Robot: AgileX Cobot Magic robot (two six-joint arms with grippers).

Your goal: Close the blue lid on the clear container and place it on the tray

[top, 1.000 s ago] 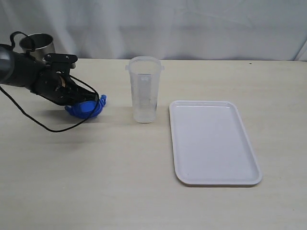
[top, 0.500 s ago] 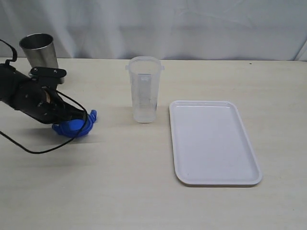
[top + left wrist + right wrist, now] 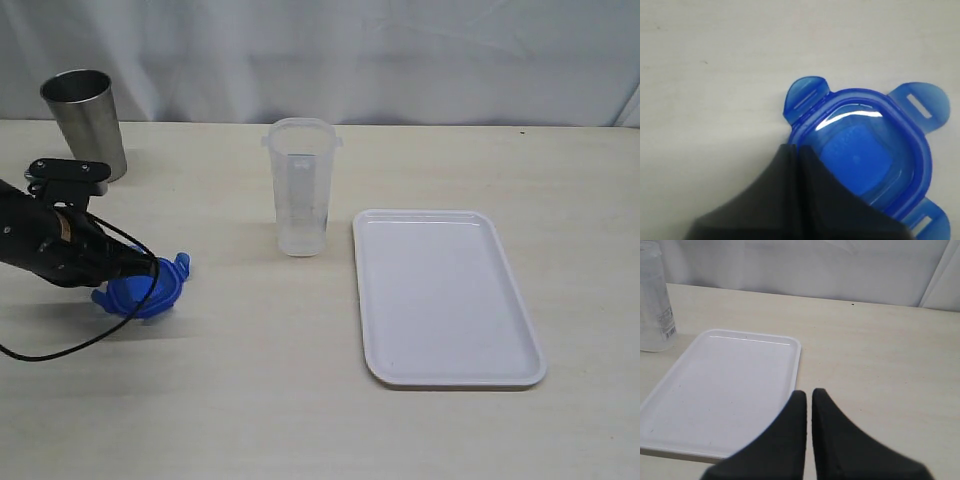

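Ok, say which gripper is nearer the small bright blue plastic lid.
Left. The left gripper is shut on the lid; the right gripper is by the white tray, lid unseen.

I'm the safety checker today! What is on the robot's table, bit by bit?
Surface: pale table, no spills seen.
Job's things: blue lid at the left, off the container; clear container upright, open, beside the tray, not on it; tray holds nothing.
Clutter: steel cup at the back left.
Grippers: left gripper shut on the lid's edge; right gripper shut, holding nothing.
Cables: black cable loops over the table by the lid.
Surroundings: white curtain behind.
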